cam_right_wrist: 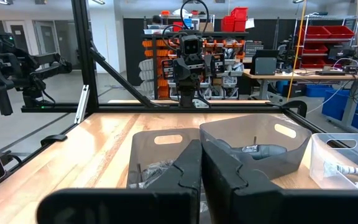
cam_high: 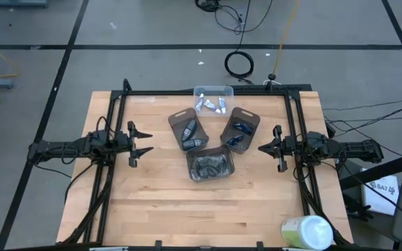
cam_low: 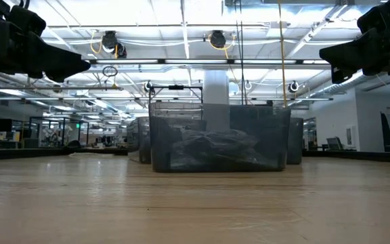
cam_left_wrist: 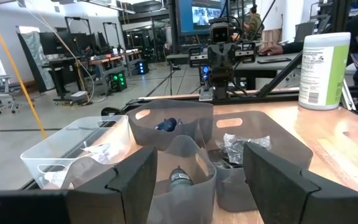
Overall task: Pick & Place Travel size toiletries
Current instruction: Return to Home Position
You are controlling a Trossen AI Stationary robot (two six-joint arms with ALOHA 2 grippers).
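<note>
The travel size toiletries are all sorted and contained at the middle of the table (cam_high: 159, 209): white tubes (cam_high: 211, 106) in the clear tray (cam_high: 213, 89) at the far side, grey-blue sticks (cam_high: 190, 134) in the left smoky tray (cam_high: 180, 116), dark-blue bottles (cam_high: 240, 128) in the right smoky tray (cam_high: 247, 112), and a heap of dark-grey items (cam_high: 211, 164) in the near smoky tray (cam_high: 211, 176). No loose travel size toiletry is visible on the bare wood. The left claw (cam_high: 147, 141) hangs to the left of the tray cluster, its fingers spread wide and holding nothing. The right claw (cam_high: 259, 147) hangs to the right of the cluster, its fingers closed tip to tip on nothing. Both are raised above the table and apart from the trays. Judgement: the sorting appears complete and the step in hand is the return of the arms to rest. The next move calls for no grasp, only for each arm to draw straight back toward its own side and keep its height, so that no tray wall is clipped. Open room is ample: bare wood lies left, right and near of the cluster. Noted edges are the black frame rail (cam_high: 187, 93) along the far side, touching or just beside the clear tray, the side rails beneath each arm, and the round container (cam_high: 307, 232) at the near right corner, well apart from the right arm.
</note>
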